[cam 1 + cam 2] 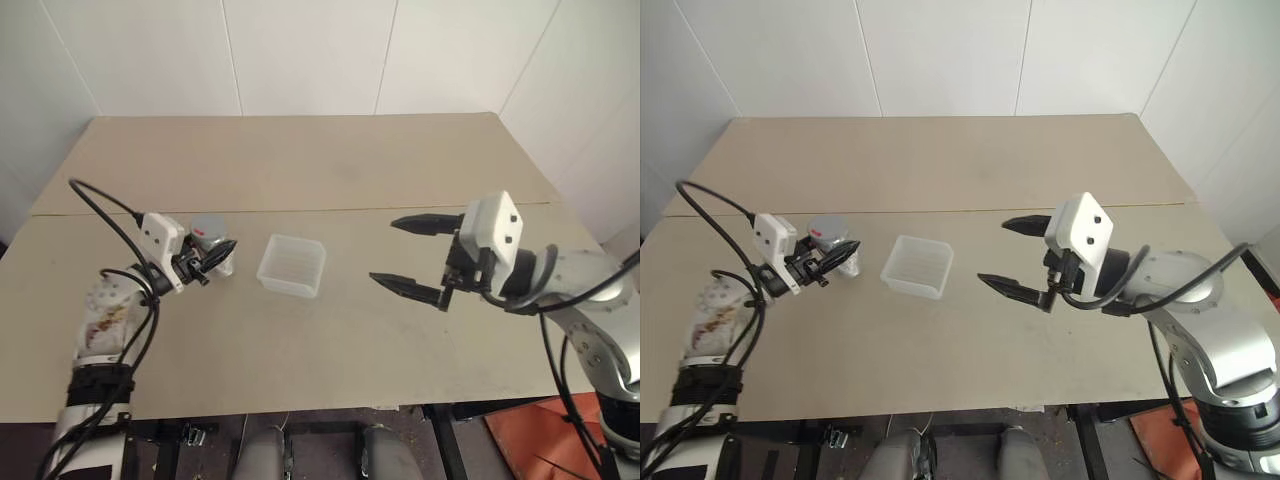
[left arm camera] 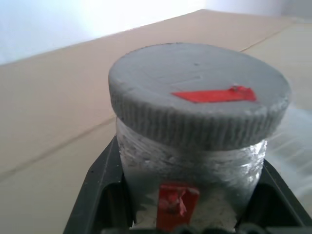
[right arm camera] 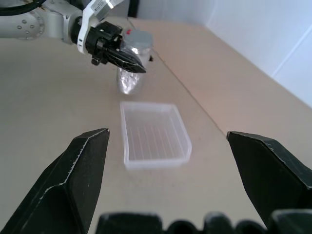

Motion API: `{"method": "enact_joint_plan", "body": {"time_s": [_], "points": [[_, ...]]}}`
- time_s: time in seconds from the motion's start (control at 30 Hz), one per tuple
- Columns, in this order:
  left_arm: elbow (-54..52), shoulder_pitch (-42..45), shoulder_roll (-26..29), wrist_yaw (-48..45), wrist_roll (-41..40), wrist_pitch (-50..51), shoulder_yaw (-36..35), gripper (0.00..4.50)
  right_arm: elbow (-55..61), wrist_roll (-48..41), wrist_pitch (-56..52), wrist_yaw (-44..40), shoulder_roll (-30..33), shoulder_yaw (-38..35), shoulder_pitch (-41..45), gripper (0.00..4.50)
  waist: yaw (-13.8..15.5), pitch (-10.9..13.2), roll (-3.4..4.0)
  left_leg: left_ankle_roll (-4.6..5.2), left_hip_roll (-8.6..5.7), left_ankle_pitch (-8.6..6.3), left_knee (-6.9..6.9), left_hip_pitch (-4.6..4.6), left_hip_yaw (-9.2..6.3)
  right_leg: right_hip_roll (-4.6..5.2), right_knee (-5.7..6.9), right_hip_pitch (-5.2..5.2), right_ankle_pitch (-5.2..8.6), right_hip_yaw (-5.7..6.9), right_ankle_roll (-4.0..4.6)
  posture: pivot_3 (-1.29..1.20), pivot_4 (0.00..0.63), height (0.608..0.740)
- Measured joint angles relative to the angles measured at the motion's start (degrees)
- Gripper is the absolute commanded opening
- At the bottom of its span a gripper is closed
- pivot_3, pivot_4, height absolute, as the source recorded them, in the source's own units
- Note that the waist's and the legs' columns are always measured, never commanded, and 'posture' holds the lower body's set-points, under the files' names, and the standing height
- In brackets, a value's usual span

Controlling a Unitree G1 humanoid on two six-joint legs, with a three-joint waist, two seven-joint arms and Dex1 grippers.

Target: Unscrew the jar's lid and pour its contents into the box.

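Two tan tabletop panels meet white walls; left end effector grips jar, right gapes.

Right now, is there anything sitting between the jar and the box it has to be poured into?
Nothing visible. The left gripper is shut on the jar, the box sits right beside it, and only bare table lies between.

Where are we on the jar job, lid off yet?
Not yet. Done: the left gripper has shut on the jar. In hand: the right gripper hangs open beyond the box, not touching the grey lid, which is on. Left: unscrewing and pouring; the box looks empty.
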State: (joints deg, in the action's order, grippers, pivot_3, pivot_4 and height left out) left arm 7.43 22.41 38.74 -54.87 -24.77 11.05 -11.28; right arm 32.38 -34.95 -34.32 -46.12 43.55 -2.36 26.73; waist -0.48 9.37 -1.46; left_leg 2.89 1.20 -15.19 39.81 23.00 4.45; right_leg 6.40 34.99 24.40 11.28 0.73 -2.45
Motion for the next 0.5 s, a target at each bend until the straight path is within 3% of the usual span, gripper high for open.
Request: {"method": "enact_joint_plan", "body": {"time_s": [0.13, 0.23, 0.33, 0.5], "points": [[-4.6, 0.3, 6.4, -8.1, -6.2, 7.0, -0.9, 1.96, -3.3, -0.6, -0.1, -1.5, -3.5, 2.6, 5.3, 4.50, -0.2, 0.0, 0.01, 0.00, 0.02, 0.00, 0.00, -0.02, 0.01, -0.01, 0.00, -0.01, 0.00, 0.00, 0.00, 0.00, 0.150, 0.740], [-6.7, 3.8, 7.0, -12.9, -10.6, 11.1, -0.8, 1.96, -6.7, -1.8, -1.2, -2.3, -7.4, 5.5, 11.4, 4.50, 0.0, 0.0, 0.01, 0.00, -0.05, 0.01, 0.03, -0.01, -0.01, -0.02, 0.01, -0.02, 0.00, 0.03, 0.00, 0.00, 0.150, 0.740], [-7.1, 7.5, 5.5, -15.0, -11.8, 11.9, 1.1, 1.96, -8.7, -2.4, -2.9, -1.8, -11.2, 7.3, 16.6, 4.50, 0.2, 0.0, 0.02, 0.00, -0.15, 0.01, 0.02, 0.03, -0.02, -0.02, 0.03, -0.03, 0.00, 0.04, -0.01, 0.00, 0.150, 0.740], [-4.7, 14.1, -1.6, -17.4, -11.1, 11.3, 7.3, 1.96, -12.1, -1.2, -6.2, 1.6, -17.7, 11.5, 22.7, 4.50, 0.3, 0.0, 0.02, -0.01, -0.20, 0.03, 0.05, 0.26, 0.10, -0.05, 0.13, 0.02, -0.03, 0.15, -0.04, 0.00, 0.150, 0.740]]}}
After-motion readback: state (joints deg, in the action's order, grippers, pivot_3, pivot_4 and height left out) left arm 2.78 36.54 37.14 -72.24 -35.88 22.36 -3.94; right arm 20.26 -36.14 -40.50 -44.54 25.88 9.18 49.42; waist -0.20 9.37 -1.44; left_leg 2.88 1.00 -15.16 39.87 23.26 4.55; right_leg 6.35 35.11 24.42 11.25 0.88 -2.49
